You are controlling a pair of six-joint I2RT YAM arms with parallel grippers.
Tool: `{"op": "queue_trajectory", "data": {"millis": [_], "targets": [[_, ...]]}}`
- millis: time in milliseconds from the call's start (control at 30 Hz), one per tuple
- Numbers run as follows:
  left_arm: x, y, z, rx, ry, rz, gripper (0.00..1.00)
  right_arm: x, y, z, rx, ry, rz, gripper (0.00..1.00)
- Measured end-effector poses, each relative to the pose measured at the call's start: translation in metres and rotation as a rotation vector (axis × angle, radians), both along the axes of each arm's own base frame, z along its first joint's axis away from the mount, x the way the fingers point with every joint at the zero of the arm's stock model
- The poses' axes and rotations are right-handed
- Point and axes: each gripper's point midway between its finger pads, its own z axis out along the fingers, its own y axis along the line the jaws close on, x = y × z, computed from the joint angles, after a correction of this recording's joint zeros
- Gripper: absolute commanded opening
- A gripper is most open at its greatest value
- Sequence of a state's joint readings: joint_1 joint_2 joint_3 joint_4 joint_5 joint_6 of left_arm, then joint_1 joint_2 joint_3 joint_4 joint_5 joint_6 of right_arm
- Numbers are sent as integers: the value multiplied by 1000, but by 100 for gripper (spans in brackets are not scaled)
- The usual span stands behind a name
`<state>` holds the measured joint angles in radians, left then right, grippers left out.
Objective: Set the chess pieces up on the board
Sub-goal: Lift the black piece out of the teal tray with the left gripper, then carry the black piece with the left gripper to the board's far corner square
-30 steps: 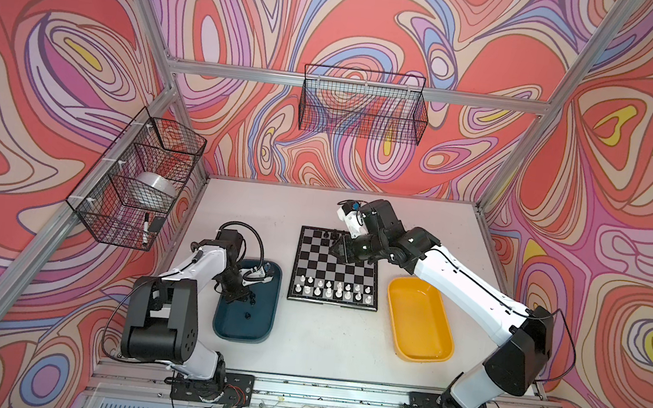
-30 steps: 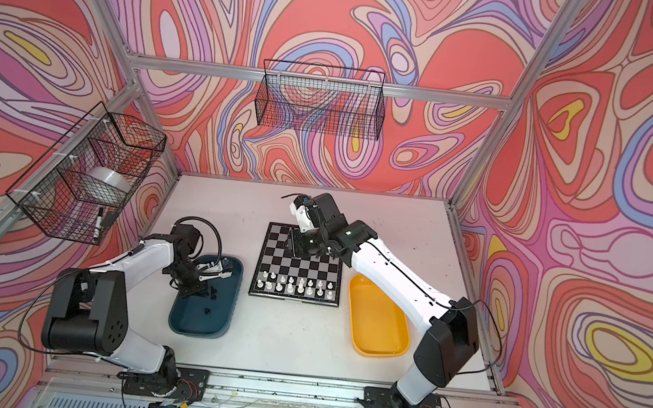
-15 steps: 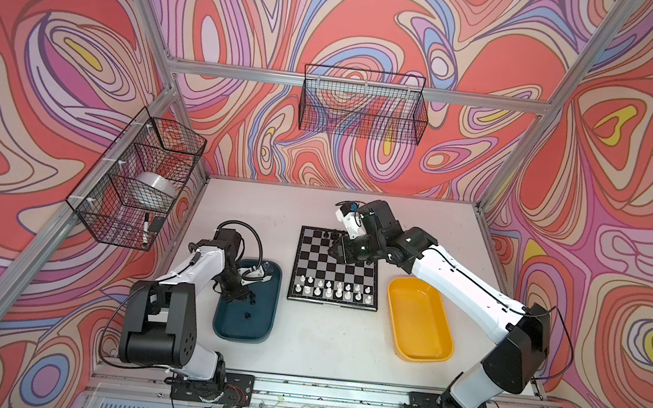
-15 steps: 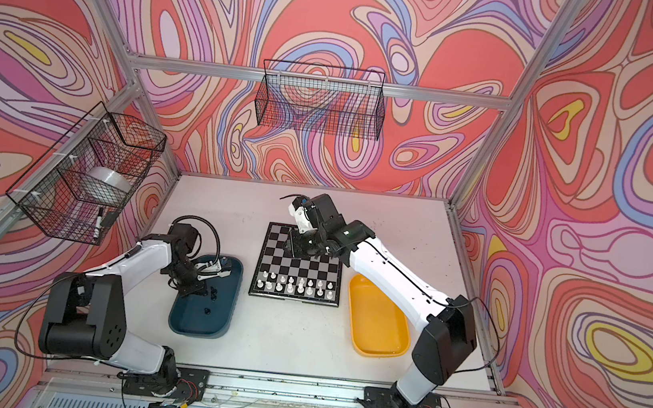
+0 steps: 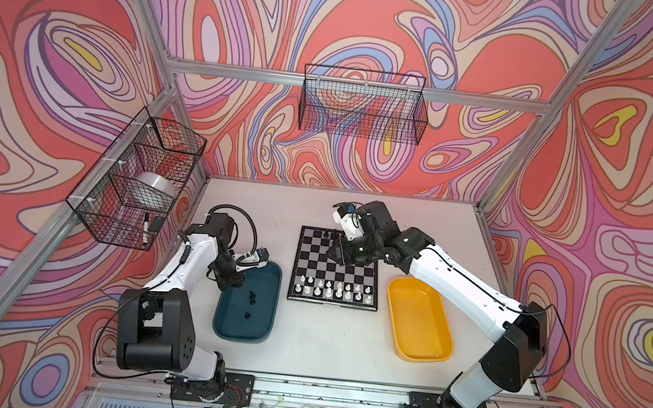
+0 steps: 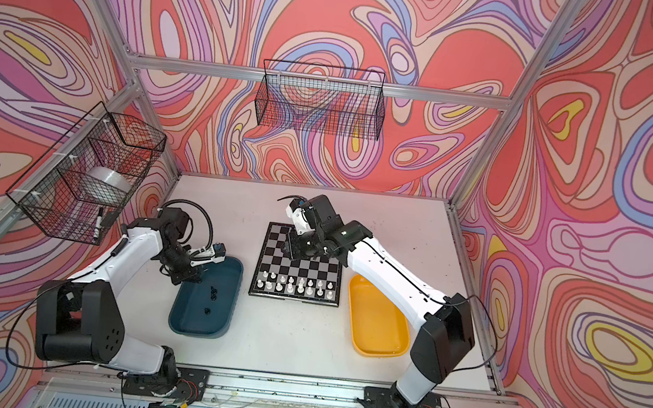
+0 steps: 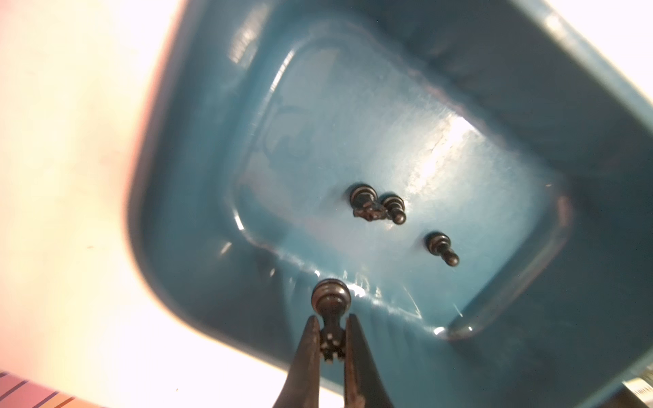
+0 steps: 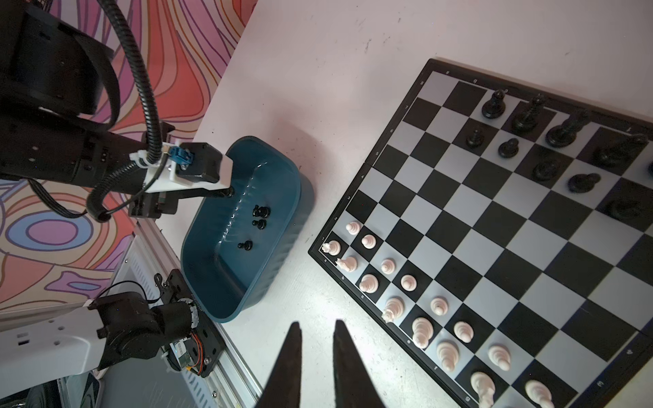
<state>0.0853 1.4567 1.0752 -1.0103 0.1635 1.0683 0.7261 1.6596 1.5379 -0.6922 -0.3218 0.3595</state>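
Left pincer [image 7: 332, 330]: clamped together on the crowned top of a black piece [image 7: 331, 300], whose round base is turned away from the fingers.
Held black piece: carried clear of the tray floor, above the end wall of the teal tray [image 7: 198, 247].
Loose black pieces [image 7: 378, 206]: three are seen lying on the teal tray's floor, beyond and below the left pincer's fingertips. Two are touching each other and the third lies apart from them.
Yellow tray [image 5: 420, 320]: set just beside the board's right edge, nearer than the right pincer and to its right.
White pieces [image 5: 331, 290]: stood in the board's two nearest rows, well apart from the right pincer on its near side.
Board [image 5: 309, 268]: laid flat between the two trays, and its far half is overhung by the right pincer.
Right pincer [image 8: 317, 326]: fingers are seen slightly apart with nothing between them. In a top view it is held above the board's far rows.
Black pieces on the board [image 8: 493, 104]: stood in the two far rows, close under and beside the right pincer. Some are blurred in the right wrist view.
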Motion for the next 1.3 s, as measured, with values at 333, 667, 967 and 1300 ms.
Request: {"op": "queue_trajectory", "data": {"millis": [333,667,967,1300], "targets": [[47,-10,63,-75,-95,40,11,-1,1,0,2,1,4,17],[91,-50,82,-115,-127,-15,11,-3,-1,-4,-6,8,3,17],[141,-104,76,-133,-145,-93,10,-10,-9,-4,-23,14,-8,17],[191,-151,38,-146,-147,-116,10,-18,-19,2,-24,16,-38,17]]}}
